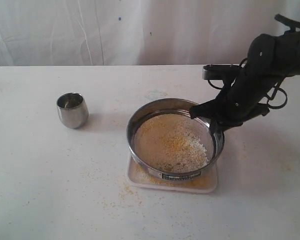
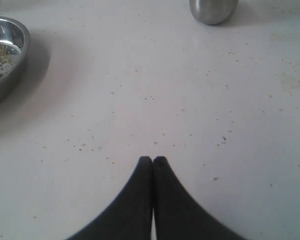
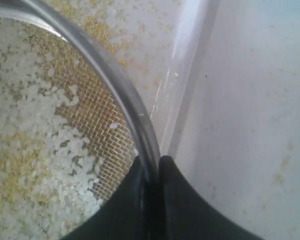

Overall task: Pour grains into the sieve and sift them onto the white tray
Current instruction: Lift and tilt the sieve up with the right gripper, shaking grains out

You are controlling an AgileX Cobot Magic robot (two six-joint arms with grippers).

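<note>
The sieve (image 1: pixel 137 125), a wide steel ring with a dark label on its front wall, sits over the white tray (image 1: pixel 211 186) at the table's middle. Grains (image 1: pixel 172 142) cover its mesh, golden ones mixed with a paler patch on the right. My right gripper (image 1: pixel 213 127) is shut on the sieve's right rim. In the right wrist view the rim (image 3: pixel 125 85) runs between that gripper's (image 3: pixel 151 162) fingers, with grains (image 3: pixel 30 125) on the mesh and yellow grains on the tray (image 3: pixel 160 45) below. My left gripper (image 2: pixel 153 159) is shut and empty over bare table, outside the exterior view.
A small rounded steel cup (image 1: pixel 72 110) stands upright left of the sieve, also in the left wrist view (image 2: pixel 212 10). A round steel vessel (image 2: pixel 12 60) with some grains shows at that view's edge. Stray grains (image 1: pixel 115 192) dot the table near the tray.
</note>
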